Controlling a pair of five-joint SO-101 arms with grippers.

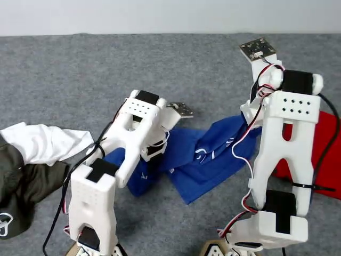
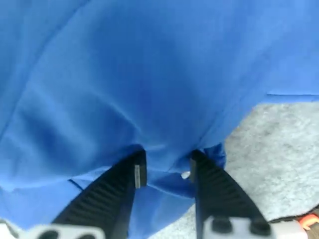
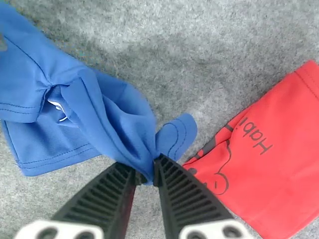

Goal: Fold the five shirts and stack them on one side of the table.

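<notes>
Blue jersey shirt (image 1: 213,160), crumpled, lies mid-table on the grey felt tabletop (image 1: 80,69) between my arms. My left gripper (image 2: 167,164) reaches for a thick fold of it. My right gripper (image 3: 147,172) pinches a bunched hem corner just beside the red shirt (image 3: 259,184). Two opposed holds, I judge, will let me spread the cloth flat for folding. White shirt (image 1: 42,141) and dark olive garment (image 1: 21,186) lie at my left.

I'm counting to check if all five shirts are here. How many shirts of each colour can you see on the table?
blue shirt: 1
red shirt: 1
white shirt: 1
dark shirt: 1
Total: 4 shirts in sight, not five. The dark heap at the table's edge looks like one shirt, but it is partly cut off.
</notes>
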